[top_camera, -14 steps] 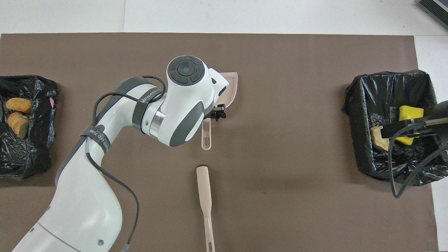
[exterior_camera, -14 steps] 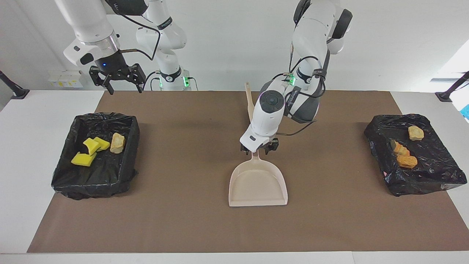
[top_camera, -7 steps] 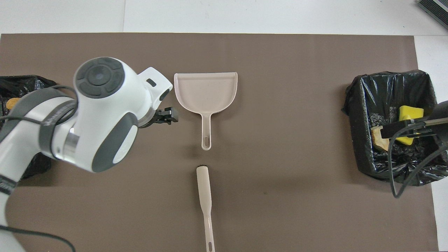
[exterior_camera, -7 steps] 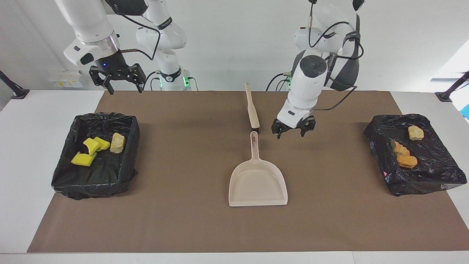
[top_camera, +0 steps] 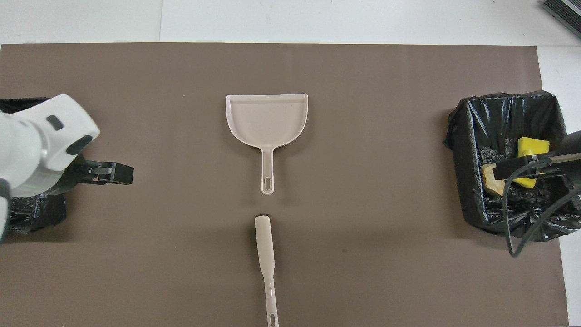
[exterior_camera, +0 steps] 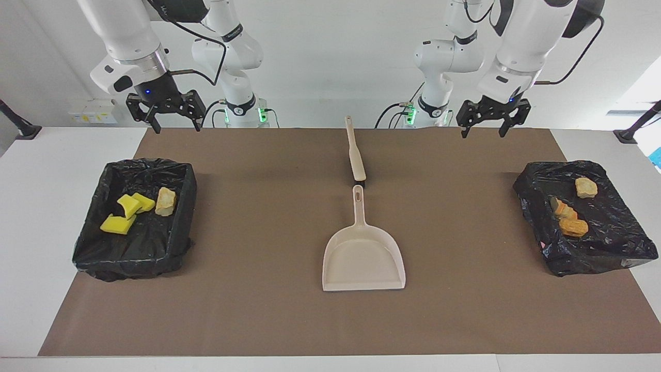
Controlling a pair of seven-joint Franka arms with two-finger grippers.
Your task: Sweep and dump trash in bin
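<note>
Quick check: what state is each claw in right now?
Left claw: open, holding nothing.
Right claw: open, holding nothing.

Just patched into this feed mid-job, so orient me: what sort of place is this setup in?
Most likely a robotics lab bench, not a home: a white table under a brown mat, plain white walls, and staged props, namely a dustpan, a brush and two bag-lined bins holding sponge chunks and bread lumps.
</note>
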